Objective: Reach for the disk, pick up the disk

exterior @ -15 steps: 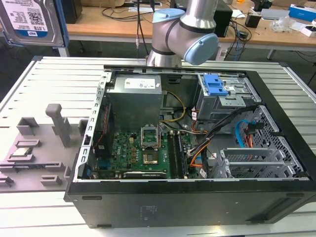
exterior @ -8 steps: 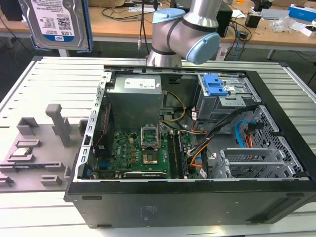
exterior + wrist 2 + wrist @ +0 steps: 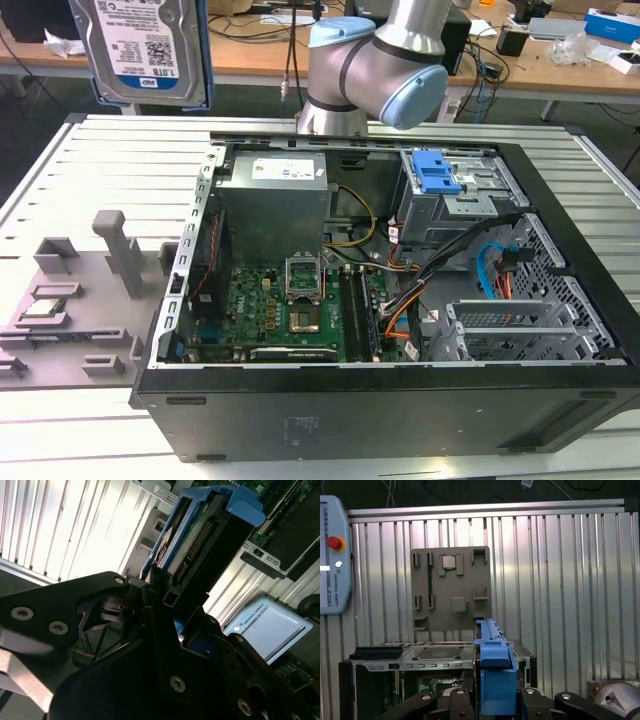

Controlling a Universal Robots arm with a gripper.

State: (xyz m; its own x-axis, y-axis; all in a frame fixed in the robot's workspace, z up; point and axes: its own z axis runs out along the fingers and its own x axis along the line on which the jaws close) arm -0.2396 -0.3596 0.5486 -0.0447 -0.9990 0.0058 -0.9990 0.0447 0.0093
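Pickup step looks basically done to me: the disk [image 3: 150, 45] hangs up at 11 o'clock in the exterior view, printed face toward the camera, well clear of the slatted table [image 3: 110, 170] and touching nothing below. In both wrist views the gripper [image 3: 495, 697] has its jaws pinching the drive by its edges, the blue bracket [image 3: 494, 667] sandwiched between the black fingers [image 3: 457, 700]. So reach and grasp are both out of the way, as far as I can judge. Any further move calls for a firm squeeze and a slow, level carry imo. It's smooth metal and plastic held by narrow sides, so a jerk could let it slip or twist, and it needs height to pass the case walls.

Surface, going across the exterior view: at 9 o'clock a grey fixture board [image 3: 70, 290] with upright pegs [image 3: 122, 250] and a CPU chip [image 3: 45, 305] in one pocket. From 6 round to 3 is the open tower case [image 3: 380, 410] on its side, with power supply [image 3: 275, 195], motherboard [image 3: 290, 310], then the drive cage [image 3: 470, 205] with its blue latch [image 3: 437, 170] near 1 o'clock. Robot arm [image 3: 375, 60] rises behind it at 12. Room-wise, cluttered wooden desks [image 3: 560, 75] run along the back, and a teach pendant [image 3: 332, 555] sits off to one side of the board in the first wrist view.
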